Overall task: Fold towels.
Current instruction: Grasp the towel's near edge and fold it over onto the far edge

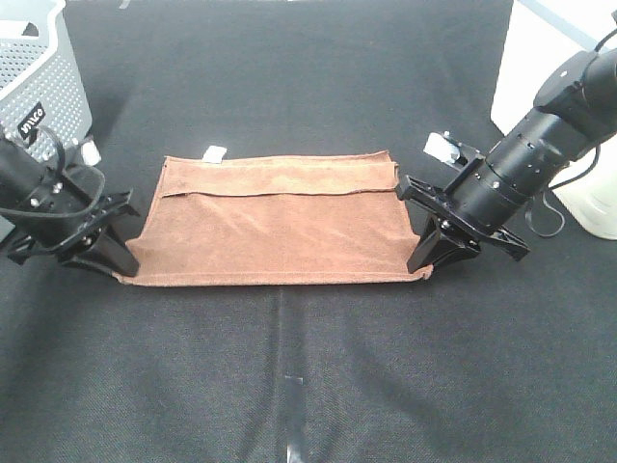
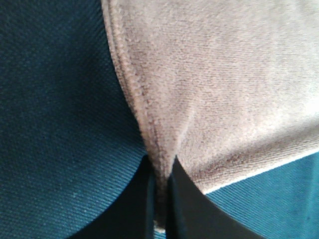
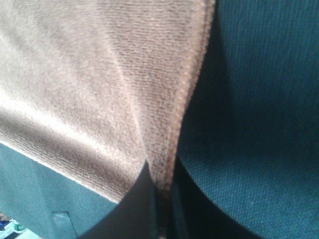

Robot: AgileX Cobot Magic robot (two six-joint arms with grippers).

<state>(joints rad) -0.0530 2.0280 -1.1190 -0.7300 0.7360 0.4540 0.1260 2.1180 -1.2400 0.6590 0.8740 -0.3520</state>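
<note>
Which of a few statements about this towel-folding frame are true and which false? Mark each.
1. The left gripper and right gripper each pinch a near corner of the towel. True.
2. The towel is rolled into a tube. False: it lies mostly flat, with a strip folded over along its far edge.
3. A white tag shows at the far edge. True.
4. A basket sits on the towel. False: the grey basket stands apart, far left.

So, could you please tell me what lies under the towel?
Black cloth table shows all round the towel, presumably continuing beneath. Its far strip pokes out from under an upper layer. The left claw and right claw pinch its near corners; anything else is hidden.
</note>
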